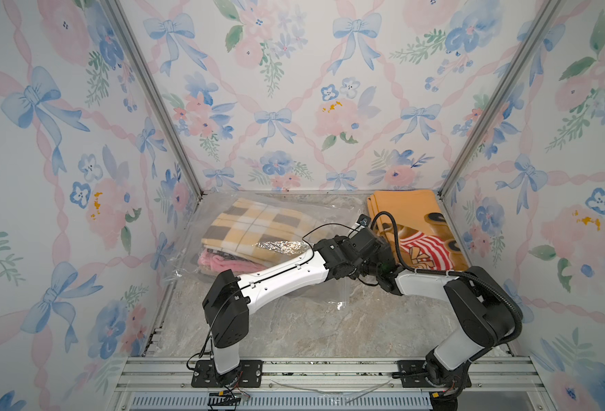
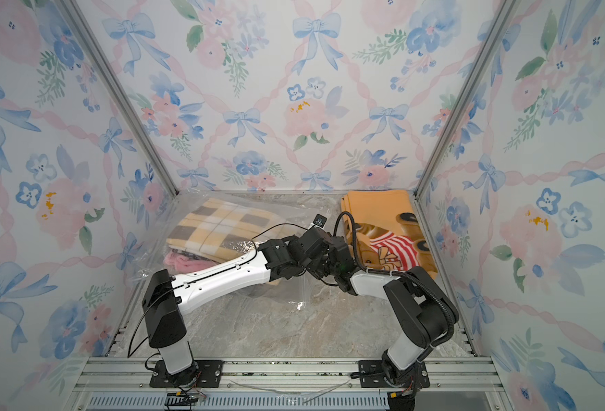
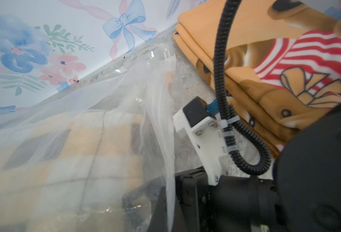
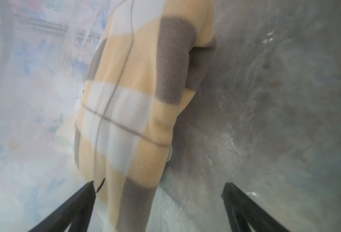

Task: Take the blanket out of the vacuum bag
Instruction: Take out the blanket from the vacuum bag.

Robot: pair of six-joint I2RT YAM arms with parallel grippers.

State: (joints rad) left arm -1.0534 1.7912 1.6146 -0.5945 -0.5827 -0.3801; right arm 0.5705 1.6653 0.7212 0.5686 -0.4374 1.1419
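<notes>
Landmark: the large, crinkly, transparent plastic vacuum bag (image 1: pixel 183 259), lying flat on the grey marble-look tabletop (image 1: pixel 311 327) with its mouth end towards the two wrists.
Task's thing: the folded yellow, grey and white checked fleece blanket (image 1: pixel 254 227) is inside the bag. It is the top layer, resting on a pink plush blanket (image 1: pixel 222 263) that is also inside.
Outside the bag: a folded orange fleece blanket printed with a bear in red stripes (image 1: pixel 408 210) lies just beside the bag's mouth end, clear of the film.
Left gripper: clenched, with its fingertips hidden under the crowded black wrists at the bag's mouth. The film tents upward there and the ribbed zip-seal edge (image 1: pixel 343 290) hangs from that spot, so I judge it is pinching the upper lip to hold the mouth agape.
Right gripper (image 4: pixel 159 183): black fingers spread wide and grasping nothing, apparently just past the bag's lip. One finger sits on each side of the checked blanket's near end, placed to close on it.
Why two arms: probably to anchor the bag so it would not slide along with the blanket.
Materials: the film is thin, glossy and wrinkled, hazing whatever is behind it. The fleece is thick and soft with rounded folds — likely to compress under a pinch and drag against the plastic.
</notes>
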